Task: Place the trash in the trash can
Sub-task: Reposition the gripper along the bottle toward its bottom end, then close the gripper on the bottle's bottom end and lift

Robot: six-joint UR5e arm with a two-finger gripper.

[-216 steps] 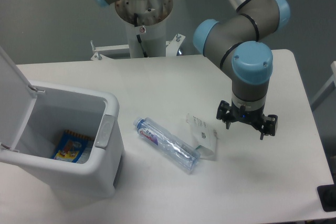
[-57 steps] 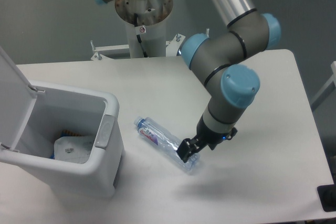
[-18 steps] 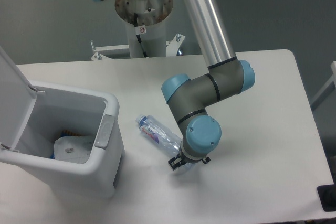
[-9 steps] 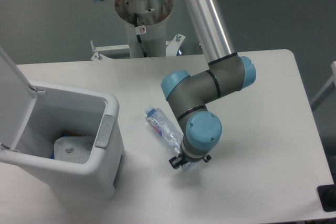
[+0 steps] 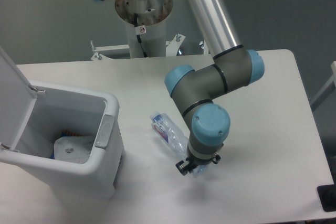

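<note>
Inside trash can (image 5: 107,129): wrapper (image 5: 71,150), lid up | tool (image 5: 193,167) pinching bottle (image 5: 167,132)

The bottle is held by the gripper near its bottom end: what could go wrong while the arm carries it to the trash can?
1. The gripper seems to hold the bottle only at one end, so the long free part may swing or slip out.
2. The bottle is crushed, thin plastic; it may deform and come loose.
3. The trash can has a high front wall; the bottle's free end could hit the rim if it is carried low.
</note>
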